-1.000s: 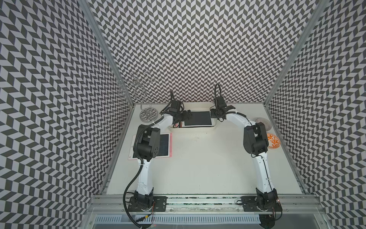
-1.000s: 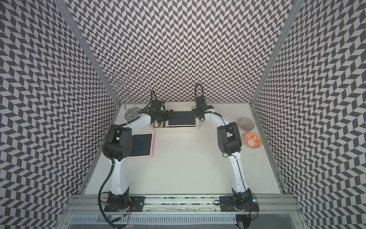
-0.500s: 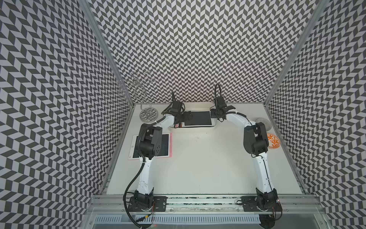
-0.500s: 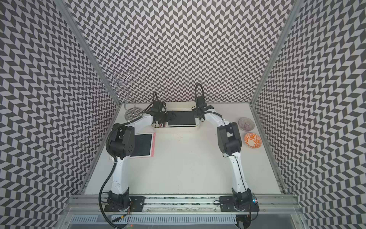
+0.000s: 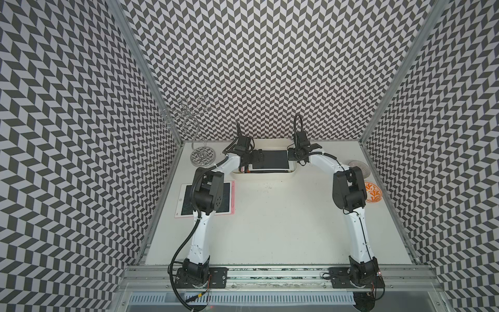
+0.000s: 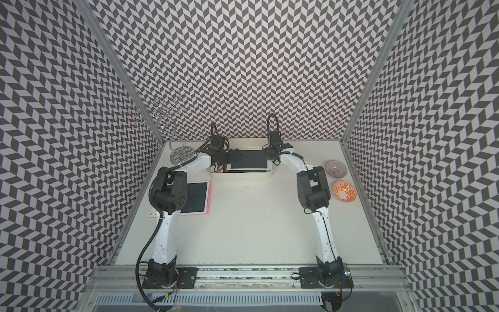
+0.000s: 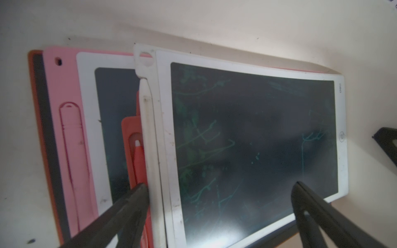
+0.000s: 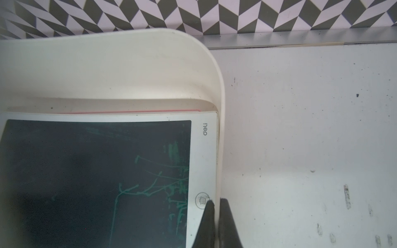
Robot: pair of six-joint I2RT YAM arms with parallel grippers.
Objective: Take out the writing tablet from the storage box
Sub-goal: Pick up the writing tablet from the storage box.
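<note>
The writing tablet, white-framed with a dark screen carrying faint green scribbles, lies flat on top of a stack inside the storage box. The box sits in the upper middle of the frame in both top views, against the back wall of the worktop.

In the left wrist view the left fingers are spread wide and hold nothing. 1 tip is at the tablet's stylus edge and the other is over its screen near the opposite end; whether either touches the tablet cannot be told.

In the right wrist view the right fingers are clenched on the box's end wall, 1 inside it beside the tablet's round button and 1 outside.

Under the top tablet, sticking out past its stylus edge, lie a pink tablet and a coral-red tablet with its stylus in the slot.

A second pink-edged tablet lies flat on the worktop at middle left, partly covered by the left arm's elbow. 2 bowls stand at middle right, well apart from the box: a clear bowl and an orange patterned bowl. A wire stand stands in the upper left corner of the worktop.
</note>
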